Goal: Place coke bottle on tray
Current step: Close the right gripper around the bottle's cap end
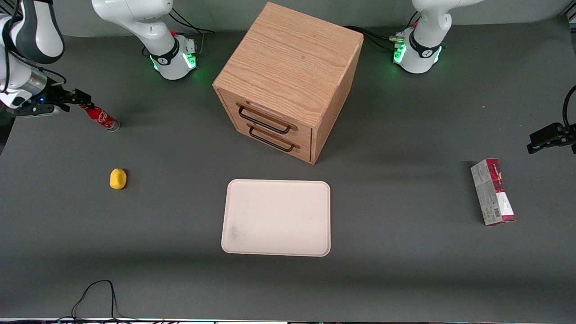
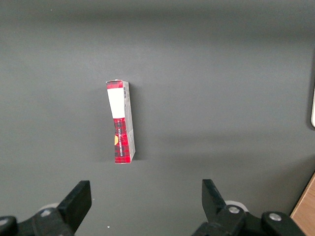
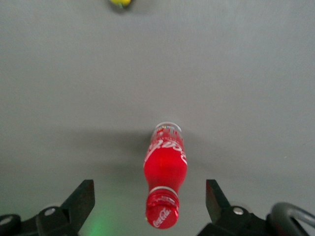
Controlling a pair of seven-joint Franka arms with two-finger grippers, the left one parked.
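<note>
The coke bottle [image 1: 102, 119], small and red with white script, is on the grey table at the working arm's end. My right gripper [image 1: 84, 100] is at the bottle's cap, open, with the fingers wide apart on either side of it and not touching. In the right wrist view the bottle [image 3: 165, 162] shows cap-first between the two black fingers of the gripper [image 3: 149, 192]. The cream-white tray [image 1: 279, 216] lies flat in the middle of the table, nearer the front camera than the cabinet, well away from the bottle.
A wooden two-drawer cabinet [image 1: 288, 76] stands at mid-table. A small yellow object [image 1: 118, 178] lies nearer the front camera than the bottle and shows in the wrist view [image 3: 120, 2]. A red-and-grey carton [image 1: 492, 191] [image 2: 120, 123] lies toward the parked arm's end.
</note>
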